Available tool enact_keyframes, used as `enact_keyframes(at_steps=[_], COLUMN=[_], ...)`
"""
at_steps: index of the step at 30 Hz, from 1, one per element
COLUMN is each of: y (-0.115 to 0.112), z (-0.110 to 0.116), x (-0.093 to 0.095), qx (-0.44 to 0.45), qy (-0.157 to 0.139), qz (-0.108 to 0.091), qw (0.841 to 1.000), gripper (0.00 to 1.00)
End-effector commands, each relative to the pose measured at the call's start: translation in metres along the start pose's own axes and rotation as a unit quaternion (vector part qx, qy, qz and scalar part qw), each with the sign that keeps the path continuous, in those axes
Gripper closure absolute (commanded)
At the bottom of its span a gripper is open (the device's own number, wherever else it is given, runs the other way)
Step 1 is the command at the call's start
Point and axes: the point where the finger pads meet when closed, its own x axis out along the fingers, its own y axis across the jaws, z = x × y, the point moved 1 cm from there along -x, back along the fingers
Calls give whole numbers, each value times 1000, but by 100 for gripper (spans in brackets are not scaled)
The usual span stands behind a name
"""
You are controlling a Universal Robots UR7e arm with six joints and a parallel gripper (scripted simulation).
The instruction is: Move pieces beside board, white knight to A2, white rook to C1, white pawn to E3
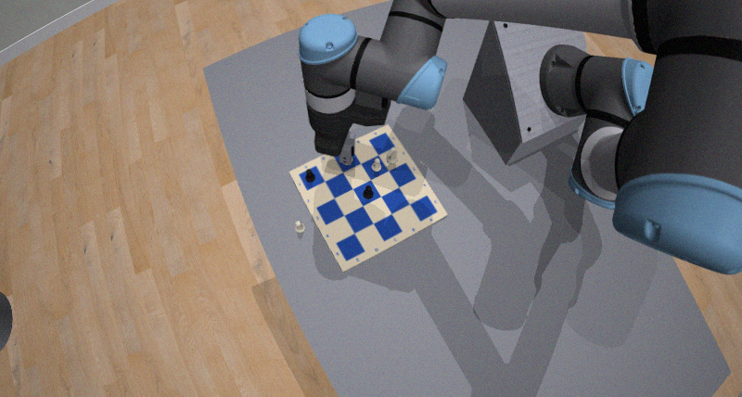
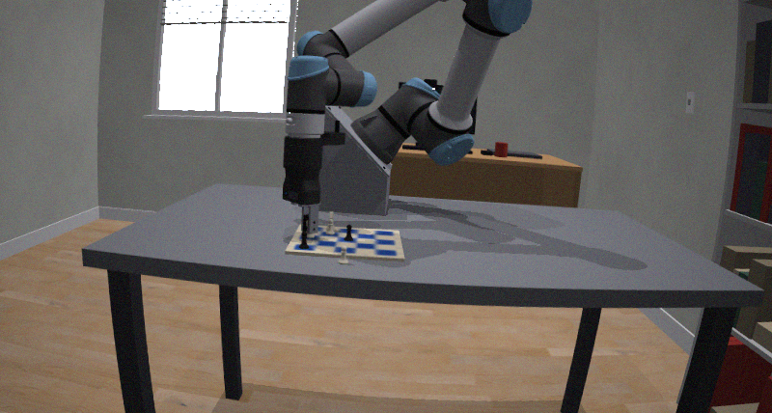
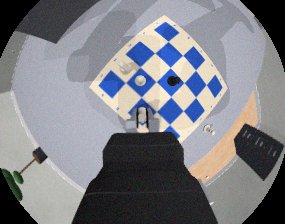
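My gripper point(image 1: 346, 159) point(image 2: 309, 229) point(image 3: 142, 114) points straight down over C1 of the board point(image 1: 385, 244) point(image 3: 95, 86). It is shut on the white rook, a pale shape point(image 3: 142, 115) between the fingers, mostly hidden by them. The rook's base is at or just above the square; I cannot tell if it touches. The white knight point(image 1: 391, 157) point(image 3: 125, 67) stands on A2. The white pawn point(image 1: 299, 226) point(image 2: 344, 258) point(image 3: 208, 129) stands upright on the table, beside the board's E edge.
Another white piece point(image 1: 377, 164) point(image 3: 140, 80) stands on B2, close to the knight and the gripper. One black piece point(image 1: 309, 175) point(image 2: 303, 241) stands on E1, another black piece point(image 1: 367, 191) point(image 2: 348, 234) on C3. The arm's grey pedestal point(image 1: 490, 94) is behind the board.
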Motion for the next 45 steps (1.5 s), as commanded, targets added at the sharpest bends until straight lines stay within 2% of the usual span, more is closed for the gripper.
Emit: enact_keyframes(at_steps=[1,20,21,23,24,26,27,31,32,34,35,45], y=[0,0,0,0,0,0,0,0,0,0,0,0], z=[-2,-2,-2,-2,-2,-2,-2,-2,-2,-2,-2,-2], x=[2,2,2,2,2,2,2,2,2,2,2,1], qx=[1,1,1,1,1,1,1,1,1,1,1,1], qy=[2,2,2,2,2,2,2,2,2,2,2,1], qz=[0,0,0,0,0,0,0,0,0,0,0,0], qw=[1000,1000,1000,1000,1000,1000,1000,1000,1000,1000,1000,1000], gripper=[100,100,85,85,71,71,56,56,42,42,27,27])
